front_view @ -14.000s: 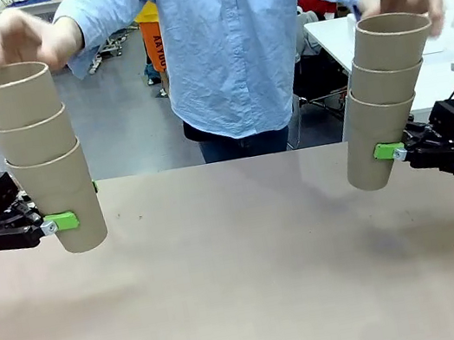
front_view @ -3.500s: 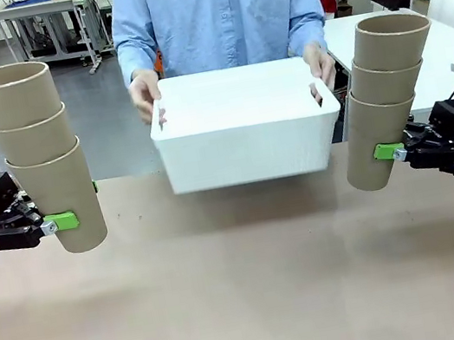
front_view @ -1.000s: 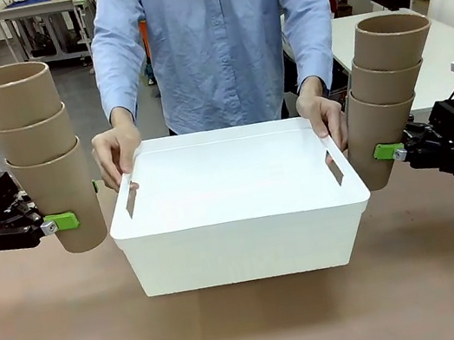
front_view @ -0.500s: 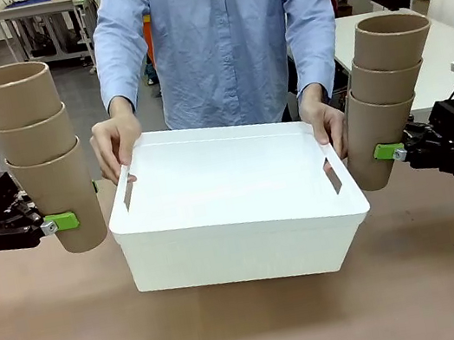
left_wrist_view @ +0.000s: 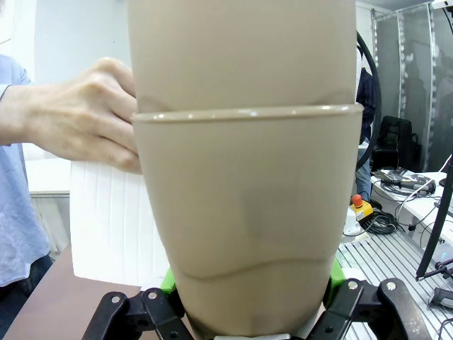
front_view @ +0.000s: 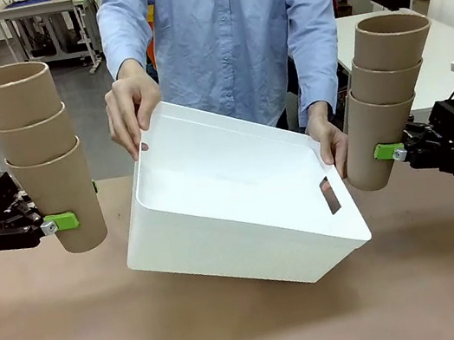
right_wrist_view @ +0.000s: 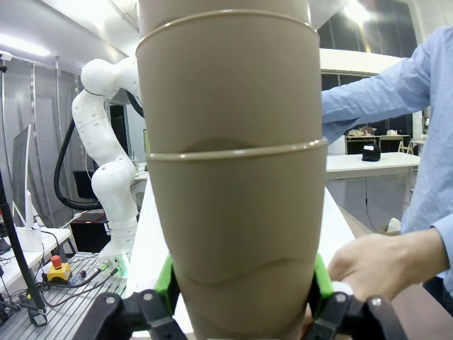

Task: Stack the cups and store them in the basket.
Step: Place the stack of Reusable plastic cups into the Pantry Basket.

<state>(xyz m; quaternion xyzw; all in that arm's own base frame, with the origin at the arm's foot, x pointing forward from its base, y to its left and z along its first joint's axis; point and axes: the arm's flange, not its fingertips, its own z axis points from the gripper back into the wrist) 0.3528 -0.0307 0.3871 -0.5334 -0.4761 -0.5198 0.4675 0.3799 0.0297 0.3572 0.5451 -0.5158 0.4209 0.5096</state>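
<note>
Clamping left cups (front_view: 33, 142), left tool (front_view: 73, 218), right tool (front_view: 372, 154) clamped on right cups (front_view: 387, 80), basket (front_view: 245, 220) tilted between.

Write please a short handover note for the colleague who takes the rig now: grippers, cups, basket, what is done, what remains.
Left gripper: shut on the left stack, three nested cups, upright.
Right gripper: shut on the right stack, also three cups, upright.
Basket: empty, held by the person's hands, tilted, one end raised, between the stacks.
Done: cups nested into two stacks.
Left: put both stacks into the basket.
</note>
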